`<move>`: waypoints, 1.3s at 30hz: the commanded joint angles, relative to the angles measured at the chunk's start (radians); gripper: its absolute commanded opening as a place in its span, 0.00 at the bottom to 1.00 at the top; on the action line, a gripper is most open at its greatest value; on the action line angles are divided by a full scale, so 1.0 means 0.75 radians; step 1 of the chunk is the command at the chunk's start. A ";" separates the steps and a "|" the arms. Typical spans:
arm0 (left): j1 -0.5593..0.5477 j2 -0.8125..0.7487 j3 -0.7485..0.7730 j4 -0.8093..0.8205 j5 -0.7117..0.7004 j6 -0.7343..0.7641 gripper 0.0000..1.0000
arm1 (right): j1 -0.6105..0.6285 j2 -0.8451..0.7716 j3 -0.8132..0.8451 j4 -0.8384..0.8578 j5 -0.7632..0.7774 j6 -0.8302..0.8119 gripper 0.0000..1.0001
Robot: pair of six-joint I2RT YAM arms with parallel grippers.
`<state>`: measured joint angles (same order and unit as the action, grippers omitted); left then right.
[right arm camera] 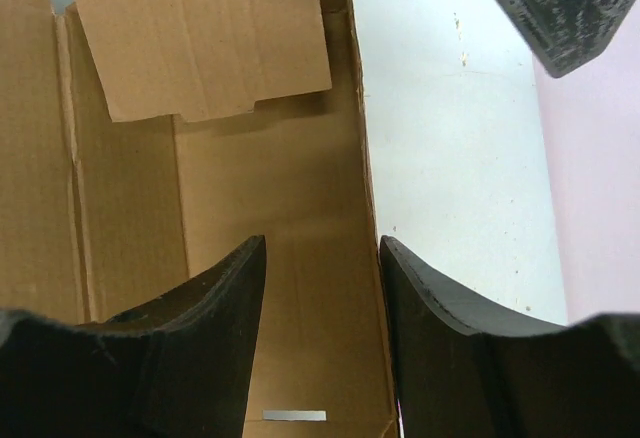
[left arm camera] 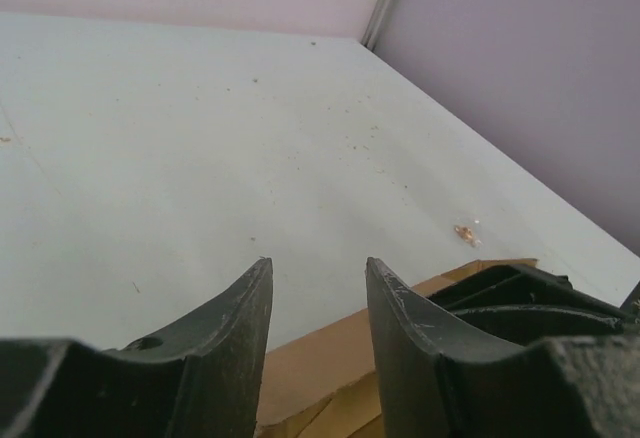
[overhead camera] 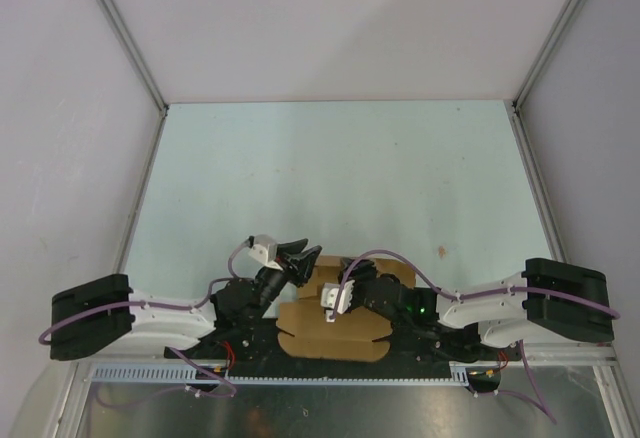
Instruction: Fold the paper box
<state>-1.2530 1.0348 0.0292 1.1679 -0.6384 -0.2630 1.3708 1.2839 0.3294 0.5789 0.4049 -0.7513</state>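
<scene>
Paper box (overhead camera: 335,333) on table (overhead camera: 330,178), right hand (right arm camera: 322,253) over it — left hand (left arm camera: 318,268) beside

Black-and-white arms (overhead camera: 150,313), looping purple cables (overhead camera: 385,253), curved matte-black fingers (left arm camera: 230,338)

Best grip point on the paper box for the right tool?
Probably the paper box's long edge bordering the table, approached by the right tool with one finger on each side: the board is thin, the edge is free there, and it lines up with the open gap between the fingers.
</scene>
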 commanded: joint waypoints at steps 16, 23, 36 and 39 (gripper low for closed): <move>-0.011 -0.197 -0.264 -0.076 0.013 -0.011 0.44 | 0.044 -0.129 -0.006 -0.066 -0.059 0.069 0.53; -0.011 -0.467 -0.252 -0.354 -0.016 -0.009 0.44 | 0.117 -0.168 -0.006 -0.168 -0.061 0.116 0.51; -0.011 -0.547 -0.274 -0.424 -0.008 -0.058 0.42 | 0.142 -0.023 -0.006 -0.030 0.184 0.014 0.34; -0.011 -0.555 -0.274 -0.426 -0.016 -0.058 0.43 | 0.142 0.016 -0.006 0.013 0.227 0.000 0.25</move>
<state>-1.2549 0.6216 0.0296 0.8497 -0.6334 -0.2970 1.4712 1.2575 0.3252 0.5636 0.5026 -0.7380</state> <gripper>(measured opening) 0.427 0.314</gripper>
